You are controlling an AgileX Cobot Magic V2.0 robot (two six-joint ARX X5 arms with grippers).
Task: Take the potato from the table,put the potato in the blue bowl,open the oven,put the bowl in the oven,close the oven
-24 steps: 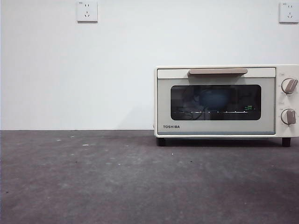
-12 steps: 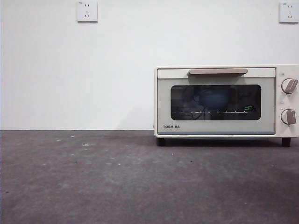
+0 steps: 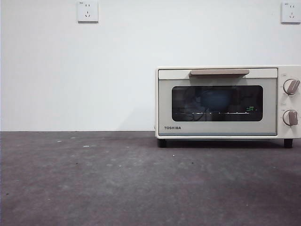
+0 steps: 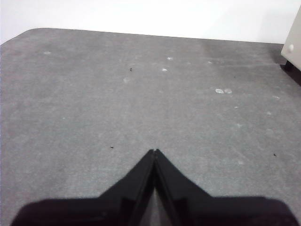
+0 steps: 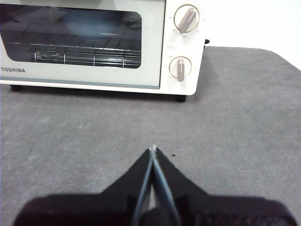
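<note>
The cream-white oven [image 3: 228, 102] stands at the right on the dark grey table [image 3: 117, 179] with its glass door shut. Behind the glass the blue bowl [image 3: 215, 99] shows dimly on the rack; the right wrist view also catches the blue bowl [image 5: 89, 23] through the door. The potato is hidden. My right gripper [image 5: 153, 150] hovers shut over the table a short way in front of the oven [image 5: 101, 44], holding nothing. My left gripper [image 4: 154, 151] is shut over bare table, with only the oven's corner [image 4: 292, 47] at the picture's edge.
The oven has a beige bar handle [image 3: 219, 72] and two knobs [image 3: 290, 86] on its right side. A white wall with two sockets [image 3: 87, 11] rises behind the table. Neither arm shows in the front view.
</note>
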